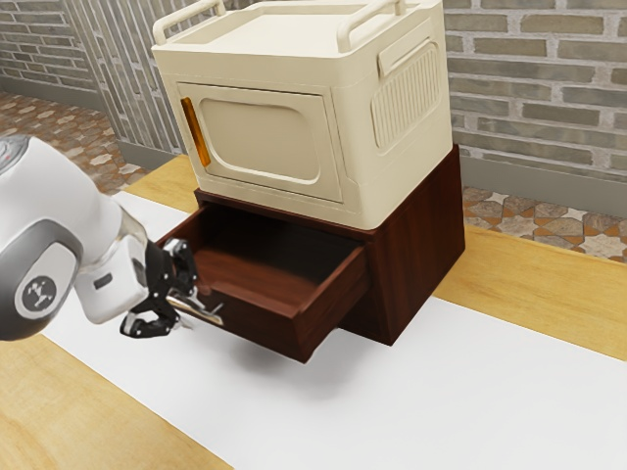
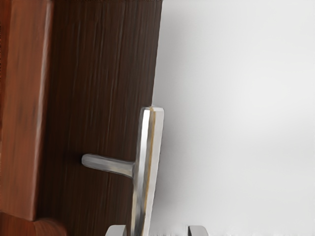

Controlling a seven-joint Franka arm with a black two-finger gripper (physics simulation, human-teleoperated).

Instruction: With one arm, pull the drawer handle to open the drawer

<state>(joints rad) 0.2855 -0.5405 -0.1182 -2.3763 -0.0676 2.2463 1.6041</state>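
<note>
A: State of your pincer (image 1: 183,302)?

B: Open: the handle (image 2: 143,162) lies between its parted fingers, ungripped. The drawer (image 1: 263,318) projects from the cabinet (image 1: 421,245).

A: Step in hand?

B: Late pull, I judge. Next, I draw straight outward if needed, then back clear.

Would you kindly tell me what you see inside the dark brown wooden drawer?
Inside the drawer, its wooden floor can be seen. The rear is covered by the dark brown wooden cabinet, and the front panel hides a strip just behind it.
</note>
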